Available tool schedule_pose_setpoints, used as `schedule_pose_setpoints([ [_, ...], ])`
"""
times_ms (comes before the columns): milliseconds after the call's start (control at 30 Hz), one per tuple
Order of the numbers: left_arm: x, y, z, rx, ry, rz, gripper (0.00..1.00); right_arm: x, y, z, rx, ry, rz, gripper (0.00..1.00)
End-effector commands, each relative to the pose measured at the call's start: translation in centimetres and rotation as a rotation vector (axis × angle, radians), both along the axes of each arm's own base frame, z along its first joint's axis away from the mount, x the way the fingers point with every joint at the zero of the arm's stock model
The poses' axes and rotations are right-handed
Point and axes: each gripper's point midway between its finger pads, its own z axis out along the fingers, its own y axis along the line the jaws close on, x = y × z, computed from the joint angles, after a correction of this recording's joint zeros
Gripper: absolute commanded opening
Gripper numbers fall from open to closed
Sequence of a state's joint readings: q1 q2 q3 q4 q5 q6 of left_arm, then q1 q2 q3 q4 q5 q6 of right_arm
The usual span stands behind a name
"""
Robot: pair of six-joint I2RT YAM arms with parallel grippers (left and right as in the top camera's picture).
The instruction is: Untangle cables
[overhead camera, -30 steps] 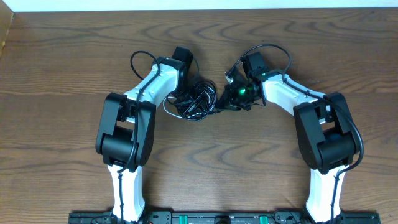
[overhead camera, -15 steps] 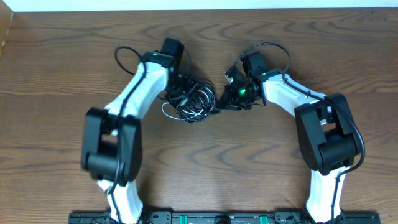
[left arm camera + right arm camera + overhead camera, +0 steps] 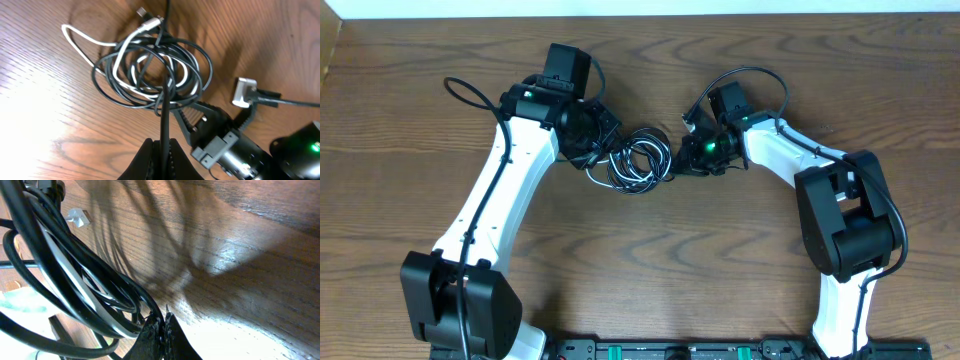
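Overhead, we seem to be tugging the cables (image 3: 638, 160) apart — left gripper (image 3: 161, 150) clamps one black cord (image 3: 164, 112), right gripper (image 3: 161, 325) is pinched together; next, pull slowly.

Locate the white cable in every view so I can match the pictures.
Overhead: the white cable peeks out at the lower left edge of the bundle, just above the picture's centre.
Left wrist: it loops out to the upper left, then threads through the coil.
Right wrist: it shows as a pale strand between black ones, in the left half.
Shared landmark: the black coil it is tangled in.
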State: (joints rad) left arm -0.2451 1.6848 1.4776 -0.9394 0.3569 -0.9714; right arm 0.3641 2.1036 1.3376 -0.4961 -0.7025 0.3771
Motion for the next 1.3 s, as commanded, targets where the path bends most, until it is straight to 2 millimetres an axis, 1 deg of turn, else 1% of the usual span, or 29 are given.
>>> schedule_pose_setpoints([
  [0,-0.2,1.7,-0.2,0.088,-0.005,0.025,0.08,0.5,-0.5,0.7,-0.008,-0.037,0.000,0.01],
  [333,-1.1,4.6,-1.1,0.247,0.031,0.065,0.08,0.7,-0.8,0.4,-0.036,-0.047,-0.010,0.01],
  [400,-1.2,4.7,-1.1,0.257,0.031,0.052,0.12,0.7,-0.9,0.4,-0.037,-0.048,-0.011,0.01],
  [433,-1.2,4.7,-1.1,0.260,0.030,0.041,0.15,0.7,-0.9,0.4,-0.037,-0.048,-0.011,0.01],
  [467,-1.3,4.8,-1.1,0.262,0.029,0.034,0.21,0.7,-0.9,0.4,-0.037,-0.048,-0.011,0.01],
  [500,-1.3,4.7,-1.1,0.264,0.027,0.025,0.28,0.7,-0.9,0.4,-0.037,-0.048,-0.011,0.01],
  [567,-1.3,4.8,-1.1,0.269,0.023,0.003,0.46,0.7,-0.9,0.4,-0.038,-0.048,-0.011,0.01],
  [633,-1.5,4.8,-1.1,0.272,0.028,-0.003,0.60,0.7,-0.9,0.4,-0.038,-0.048,-0.010,0.01],
  [700,-1.6,4.8,-1.2,0.277,0.030,-0.020,0.71,0.8,-1.0,0.3,-0.045,-0.050,-0.013,0.01],
  [733,-1.8,4.9,-1.0,0.288,0.027,-0.056,0.78,0.9,-1.1,0.1,-0.058,-0.055,-0.018,0.01],
  [767,-1.9,4.9,-0.9,0.293,0.028,-0.074,0.80,1.0,-1.3,0.0,-0.070,-0.059,-0.022,0.01],
  [867,-2.2,5.3,-0.3,0.302,0.035,-0.095,0.82,1.5,-2.7,-0.8,-0.164,-0.069,-0.060,0.02],
  [933,-2.2,5.6,-0.2,0.304,0.041,-0.091,0.82,1.7,-3.4,-0.6,-0.218,-0.075,-0.074,0.01],
  [967,-2.2,5.7,-0.2,0.303,0.042,-0.087,0.82,1.8,-3.6,-0.2,-0.229,-0.075,-0.076,0.02],
  [1033,-2.2,5.7,-0.3,0.303,0.046,-0.086,0.82,1.9,-3.5,1.4,-0.228,-0.092,-0.052,0.01],
  [1133,-2.3,5.4,-0.7,0.299,0.062,-0.069,0.82,1.7,-3.3,3.7,-0.227,-0.153,0.014,0.01],
  [1200,-2.3,5.0,-1.0,0.299,0.072,-0.071,0.82,1.5,-3.2,4.6,-0.233,-0.179,0.028,0.01],
  [1267,-2.2,4.3,-1.5,0.301,0.078,-0.085,0.82,1.4,-3.2,4.9,-0.253,-0.193,0.032,0.01],
])
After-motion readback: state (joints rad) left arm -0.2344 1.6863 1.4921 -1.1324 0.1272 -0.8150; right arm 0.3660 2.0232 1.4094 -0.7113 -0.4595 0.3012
